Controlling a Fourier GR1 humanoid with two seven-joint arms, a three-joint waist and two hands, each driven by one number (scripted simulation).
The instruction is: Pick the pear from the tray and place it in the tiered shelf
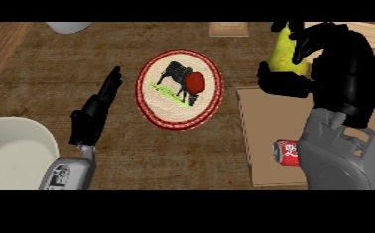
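Head view: your right hand [337,73], black on its grey forearm, stands to the upper right of the round woven plate with the red rim [176,124]. Its fingers and thumb are curled round the yellow-green pear [282,53]. The pear stands roughly upright in that grasp, stem end away from you, right of the plate's far edge.

Your left hand [92,115] rests just left of the plate. Its fingers are straight and close together, pointing away from you and slightly toward the plate, with nothing in them.

A round red fruit [195,82] sits on the plate's cow picture. The flat tan tray [260,128] lies just right of the plate, with a red drinks can [287,152] on its side toward the plate's lower right. A white bowl [22,152] shows well to the plate's lower left, on the dark wooden counter [66,68].
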